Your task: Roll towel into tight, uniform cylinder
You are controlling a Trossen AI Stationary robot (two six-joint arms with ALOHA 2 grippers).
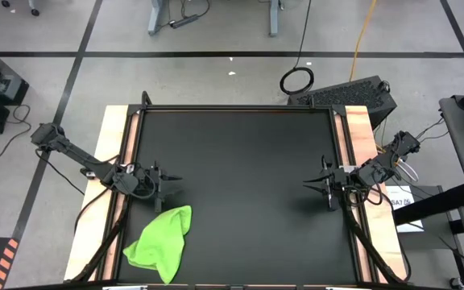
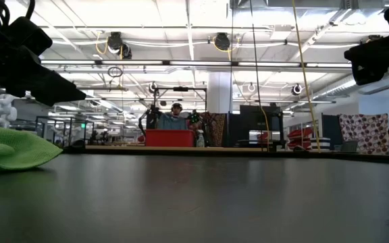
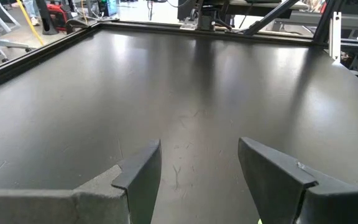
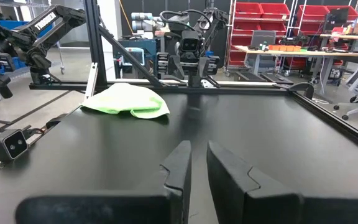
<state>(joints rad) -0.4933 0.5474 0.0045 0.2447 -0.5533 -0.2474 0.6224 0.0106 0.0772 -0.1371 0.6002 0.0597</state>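
Note:
The lime-green towel (image 1: 161,242) lies as a loose, crumpled heap on the black table near its front left corner; it also shows in the low view (image 2: 12,148) and the right wrist view (image 4: 129,99). No cylinder shows. My left gripper (image 1: 170,189) hovers open at the table's left edge, just beyond the towel's far end, with nothing between its fingers (image 3: 199,162). My right gripper (image 1: 319,187) hovers at the right edge, far from the towel, its fingers nearly together and empty (image 4: 199,158).
The black table top (image 1: 248,153) spreads bare between the two grippers. Wooden rails (image 1: 113,145) and a dark frame run along its left and right sides. A small camera (image 4: 8,144) sits at the table's near edge.

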